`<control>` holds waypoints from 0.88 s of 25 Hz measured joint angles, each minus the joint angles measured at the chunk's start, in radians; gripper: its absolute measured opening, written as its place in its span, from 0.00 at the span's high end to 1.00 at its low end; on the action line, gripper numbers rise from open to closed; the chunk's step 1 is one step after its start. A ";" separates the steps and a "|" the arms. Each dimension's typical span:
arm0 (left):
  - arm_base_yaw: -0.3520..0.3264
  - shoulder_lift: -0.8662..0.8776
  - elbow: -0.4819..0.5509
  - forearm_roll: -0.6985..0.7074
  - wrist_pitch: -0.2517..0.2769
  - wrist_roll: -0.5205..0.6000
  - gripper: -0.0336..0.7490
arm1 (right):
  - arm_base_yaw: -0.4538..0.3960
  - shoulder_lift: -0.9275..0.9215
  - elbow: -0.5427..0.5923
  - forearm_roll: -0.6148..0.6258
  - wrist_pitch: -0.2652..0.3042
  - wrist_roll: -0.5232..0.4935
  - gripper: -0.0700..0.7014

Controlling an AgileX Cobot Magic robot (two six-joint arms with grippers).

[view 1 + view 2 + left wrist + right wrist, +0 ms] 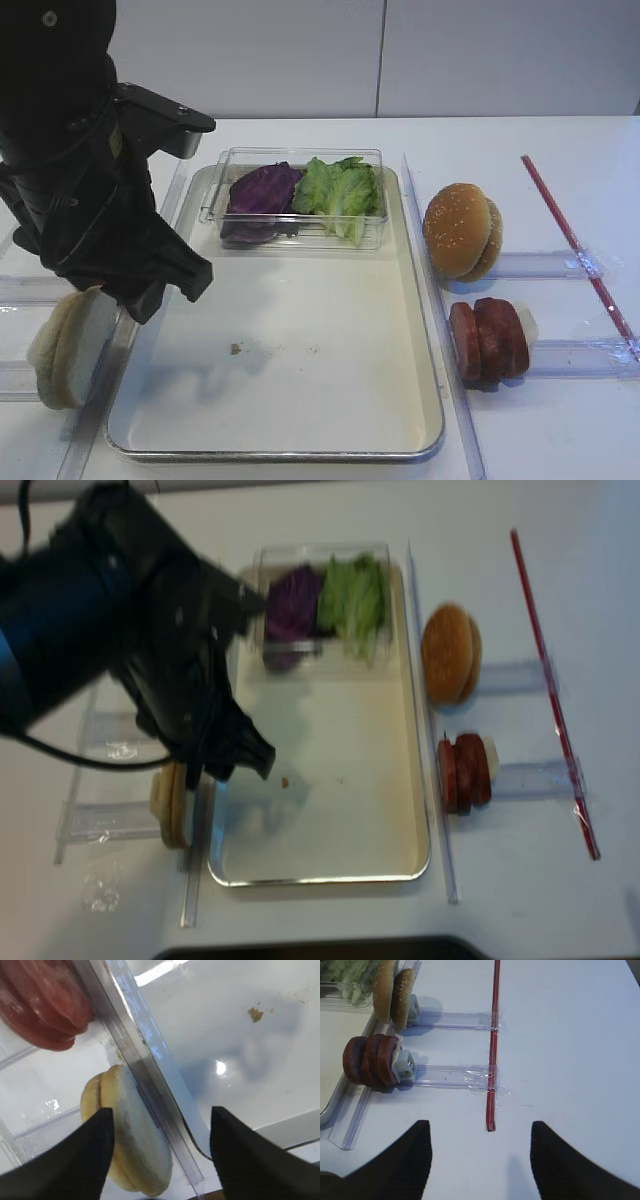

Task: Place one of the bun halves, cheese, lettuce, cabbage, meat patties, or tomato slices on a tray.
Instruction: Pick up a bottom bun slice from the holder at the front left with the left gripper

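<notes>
Bun halves (131, 1140), pale round discs with tan crust, stand outside silver metal tray (425, 330)'s left rim; left claw (161, 1152) spread around them, rim between. Closing risks catching rim

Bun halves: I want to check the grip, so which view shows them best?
Left wrist: the bun halves stand on edge in the frame's lower left part, between the open left gripper's fingers. Both high views show them small, partly behind the arm. Right wrist misses them.
</notes>
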 joint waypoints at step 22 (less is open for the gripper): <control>0.000 0.008 0.037 0.025 -0.003 -0.082 0.41 | 0.000 0.000 0.000 0.000 0.000 0.000 0.29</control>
